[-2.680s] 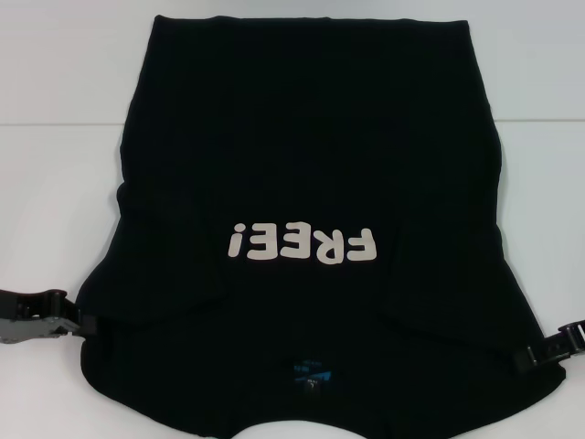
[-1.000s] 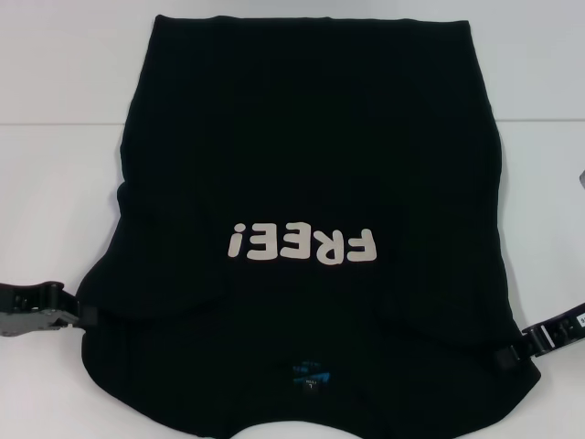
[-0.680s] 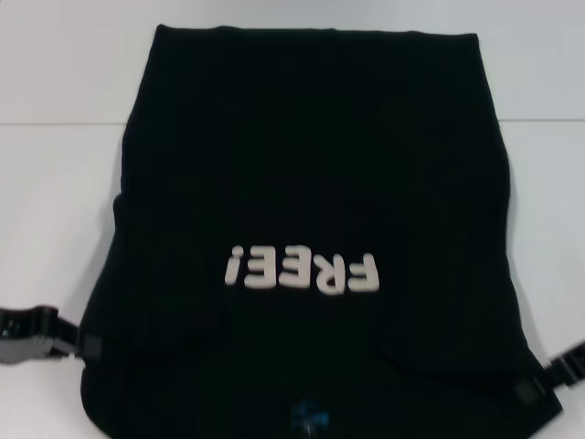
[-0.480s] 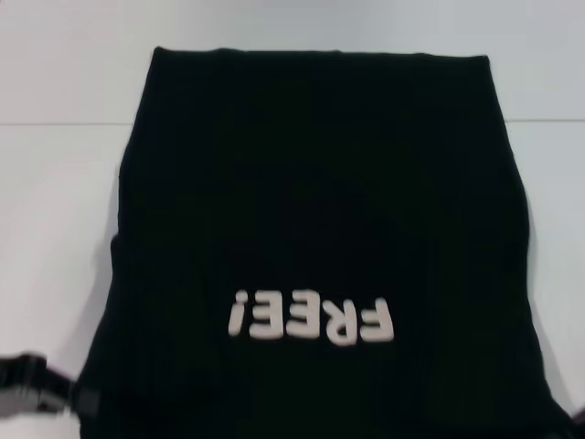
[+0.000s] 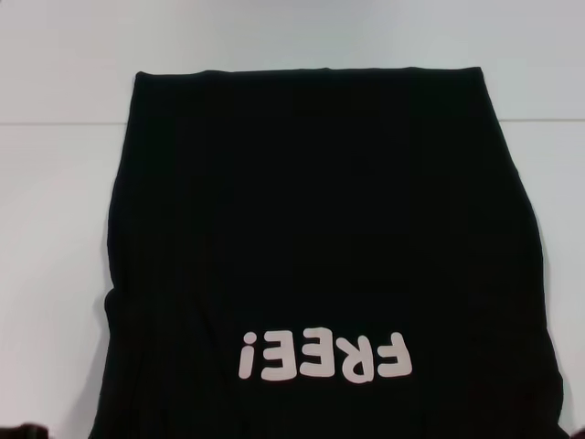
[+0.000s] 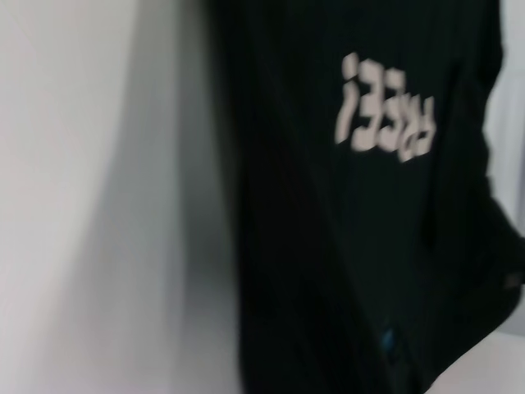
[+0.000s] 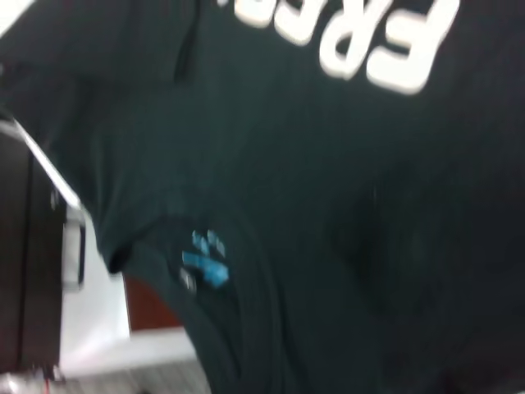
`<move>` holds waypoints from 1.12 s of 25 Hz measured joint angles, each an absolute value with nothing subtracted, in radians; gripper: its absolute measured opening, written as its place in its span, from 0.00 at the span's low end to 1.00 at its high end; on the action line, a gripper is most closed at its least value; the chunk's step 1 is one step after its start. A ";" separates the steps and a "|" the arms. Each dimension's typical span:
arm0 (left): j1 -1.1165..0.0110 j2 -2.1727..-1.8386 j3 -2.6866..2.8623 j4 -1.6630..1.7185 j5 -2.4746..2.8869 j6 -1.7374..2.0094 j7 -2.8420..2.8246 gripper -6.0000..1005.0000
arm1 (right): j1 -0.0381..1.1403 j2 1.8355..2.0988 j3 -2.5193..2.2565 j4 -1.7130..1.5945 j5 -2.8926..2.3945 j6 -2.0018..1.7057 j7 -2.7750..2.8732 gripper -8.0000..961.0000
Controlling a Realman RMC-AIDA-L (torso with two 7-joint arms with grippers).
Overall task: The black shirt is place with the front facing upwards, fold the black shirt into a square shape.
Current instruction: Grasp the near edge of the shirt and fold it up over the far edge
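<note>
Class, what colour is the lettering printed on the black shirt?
Off-white lettering on the black shirt, clearest in the head view.

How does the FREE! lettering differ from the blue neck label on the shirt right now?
The FREE! lettering is off-white and large; the neck label is blue and small. The lettering spans a wide strip of cloth, while the label is one small patch. The head view shows the lettering but not the label, which appears only in the wrist views. Both are on the black shirt.

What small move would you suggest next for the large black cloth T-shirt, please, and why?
Probably ease the large black cloth T-shirt back away from the robot: its off-white FREE! lettering sits near the head view's bottom edge, and the blue neck label shows only in the wrist views.
</note>
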State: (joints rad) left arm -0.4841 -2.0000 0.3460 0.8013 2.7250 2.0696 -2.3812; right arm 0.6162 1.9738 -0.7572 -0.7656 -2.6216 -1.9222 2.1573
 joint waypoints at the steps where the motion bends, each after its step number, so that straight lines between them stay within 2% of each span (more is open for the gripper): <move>1: -0.488 -2.000 0.346 0.798 2.702 2.069 -2.381 0.04 | 0.619 1.976 -0.729 -0.756 -2.618 -1.914 2.161 0.06; 4: -0.505 -1.992 0.333 0.781 2.614 2.067 -2.381 0.04 | 0.626 1.972 -0.620 -0.731 -2.596 -1.903 2.171 0.06; 12: -0.575 -1.955 0.157 0.723 2.376 1.913 -2.432 0.04 | 0.605 1.916 -0.362 -0.672 -2.355 -1.847 2.198 0.06; 15: -0.584 -1.944 0.139 0.660 2.269 1.782 -2.423 0.04 | 0.593 1.913 -0.325 -0.634 -2.244 -1.780 2.193 0.06; 19: -0.579 -1.957 0.135 0.577 2.123 1.613 -2.350 0.04 | 0.570 1.938 -0.313 -0.582 -2.085 -1.653 2.145 0.06; 28: -0.612 -2.004 0.142 0.455 1.989 1.313 -2.127 0.04 | 0.565 2.017 -0.315 -0.492 -1.909 -1.341 1.957 0.06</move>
State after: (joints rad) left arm -0.6120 -2.0038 0.1422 0.4551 1.9894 1.3132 -2.1269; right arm 0.5650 2.0170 -0.3150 -0.4925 -1.9095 -1.3406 1.9568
